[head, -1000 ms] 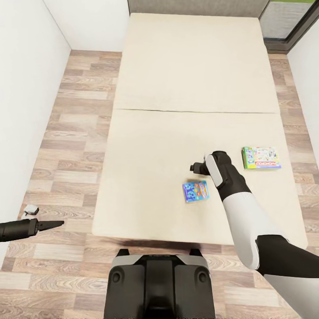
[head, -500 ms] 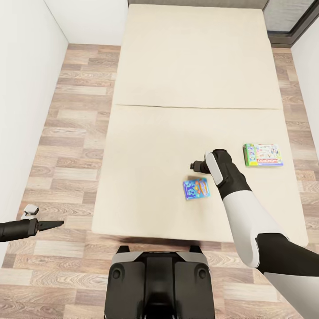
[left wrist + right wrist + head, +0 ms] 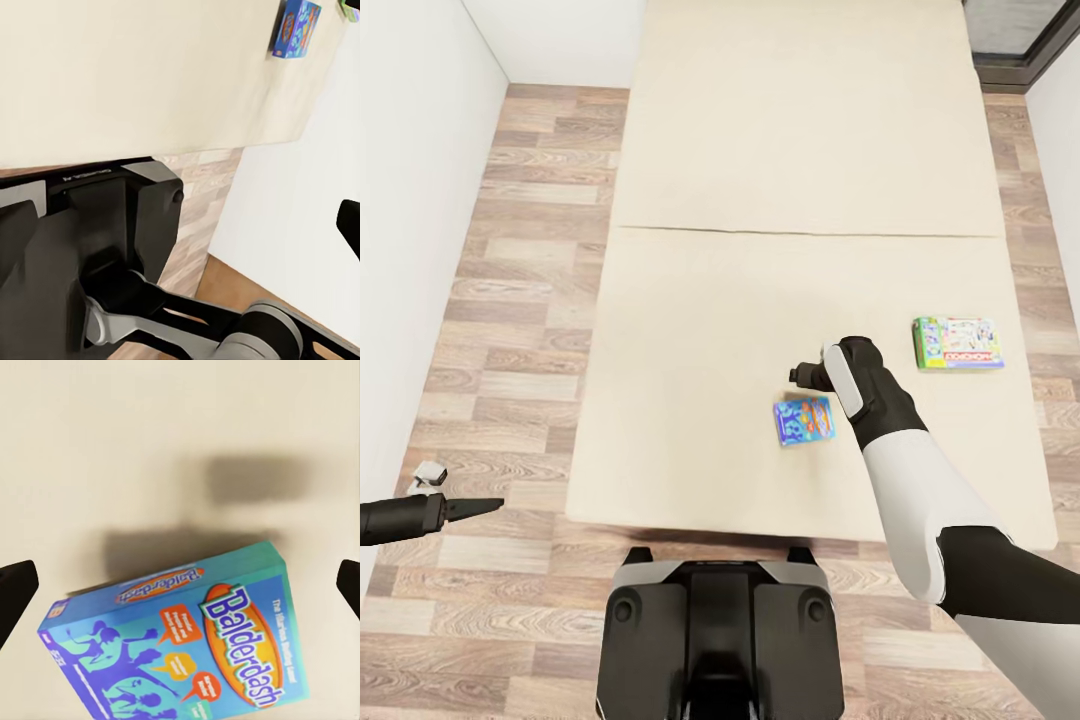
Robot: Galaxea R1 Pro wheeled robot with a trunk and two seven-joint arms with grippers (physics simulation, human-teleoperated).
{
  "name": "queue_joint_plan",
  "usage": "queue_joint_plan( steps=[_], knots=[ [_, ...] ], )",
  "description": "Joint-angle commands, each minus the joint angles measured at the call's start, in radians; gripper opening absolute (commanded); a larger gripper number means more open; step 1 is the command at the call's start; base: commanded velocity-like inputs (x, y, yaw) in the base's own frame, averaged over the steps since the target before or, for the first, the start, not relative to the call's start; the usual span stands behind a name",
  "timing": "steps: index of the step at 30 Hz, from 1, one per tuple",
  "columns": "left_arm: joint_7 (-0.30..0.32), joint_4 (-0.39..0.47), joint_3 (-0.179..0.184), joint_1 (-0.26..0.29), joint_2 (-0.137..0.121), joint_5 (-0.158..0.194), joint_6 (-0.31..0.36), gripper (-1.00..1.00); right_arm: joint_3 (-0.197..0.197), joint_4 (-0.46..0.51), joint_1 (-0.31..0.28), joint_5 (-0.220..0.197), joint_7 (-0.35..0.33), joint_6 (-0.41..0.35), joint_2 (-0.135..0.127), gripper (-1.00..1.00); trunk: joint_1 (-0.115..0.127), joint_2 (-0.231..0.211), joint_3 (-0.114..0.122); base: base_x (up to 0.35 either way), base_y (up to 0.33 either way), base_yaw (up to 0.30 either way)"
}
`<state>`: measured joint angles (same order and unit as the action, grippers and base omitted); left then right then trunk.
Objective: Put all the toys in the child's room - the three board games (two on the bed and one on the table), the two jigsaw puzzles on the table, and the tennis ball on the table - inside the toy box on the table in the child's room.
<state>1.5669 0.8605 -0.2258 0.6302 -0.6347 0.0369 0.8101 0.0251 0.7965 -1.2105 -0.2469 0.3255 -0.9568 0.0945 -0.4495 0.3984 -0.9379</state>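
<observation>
Right gripper [image 3: 800, 377] jaws apart, above blue rectangular cardboard board game [image 3: 804, 420] flat on beige mattress bed [image 3: 760, 300]; green-white board game [image 3: 958, 343] near bed's right edge. Left gripper [image 3: 480, 508] is open, over floor.

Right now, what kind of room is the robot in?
Most likely a bedroom: a wide beige bed stands on a wooden floor between white walls, with two board games lying on it.

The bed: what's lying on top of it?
On the bed lie two board games: a blue one just below the right gripper, and a green-and-white one farther right. Whatever sits beneath them is covered.
</observation>
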Motion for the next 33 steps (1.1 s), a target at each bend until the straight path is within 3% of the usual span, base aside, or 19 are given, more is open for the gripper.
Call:
queue_joint_plan(
  steps=[1, 17, 33],
  knots=[
    [0.004, 0.0, 0.0, 0.0, -0.001, 0.0, 0.011, 1.0, 0.003, 0.001, 0.0, -0.01, 0.009, -0.002, 0.001, 1.0, -0.001, 0.002, -0.003, 0.0, 0.0, 0.0],
    [0.004, 0.0, 0.0, 0.0, -0.002, 0.0, 0.011, 1.0, 0.002, 0.001, 0.002, -0.011, 0.009, 0.0, 0.0, 1.0, -0.001, 0.002, -0.029, 0.0, 0.0, 0.005],
    [0.004, 0.0, 0.0, 0.0, -0.002, 0.0, 0.011, 1.0, -0.001, 0.001, 0.006, -0.009, 0.01, 0.008, 0.0, 1.0, -0.001, 0.002, -0.032, 0.0, 0.0, 0.004]
  ],
)
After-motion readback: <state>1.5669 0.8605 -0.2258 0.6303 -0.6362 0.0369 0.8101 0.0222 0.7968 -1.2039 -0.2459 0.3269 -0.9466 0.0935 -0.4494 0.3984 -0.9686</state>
